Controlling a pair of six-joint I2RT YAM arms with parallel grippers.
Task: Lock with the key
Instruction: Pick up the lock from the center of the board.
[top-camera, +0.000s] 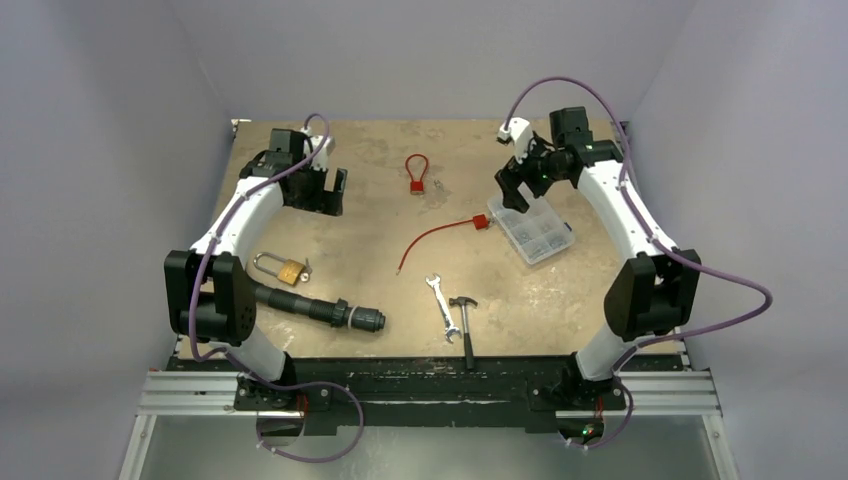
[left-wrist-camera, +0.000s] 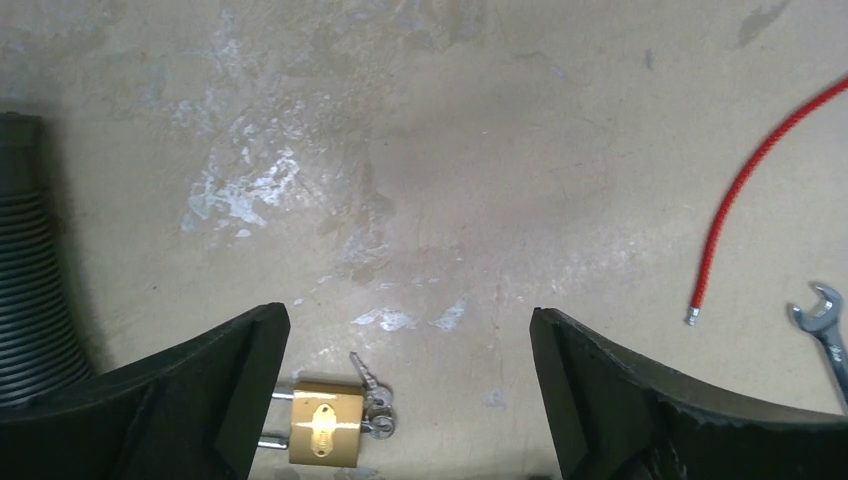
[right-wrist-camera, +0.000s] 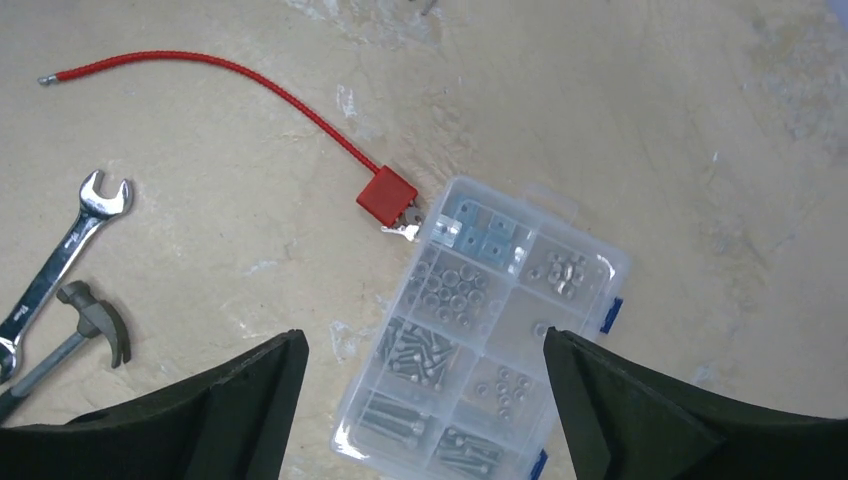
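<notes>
Above the scuffed counter (top-camera: 380, 190) we hold left fingers (left-wrist-camera: 190, 400) and right fingers (right-wrist-camera: 230, 410) spread and empty, the left facing the padlock (left-wrist-camera: 325, 435) and key (left-wrist-camera: 368, 392), presumably to grab.

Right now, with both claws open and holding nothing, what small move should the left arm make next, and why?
Probably draw the left claw back toward its base and lower it over the brass padlock. It hangs open above bare table, while the padlock, with the keys by it, sits at the bottom edge of the left wrist view, not yet centred between the fingers.
</notes>
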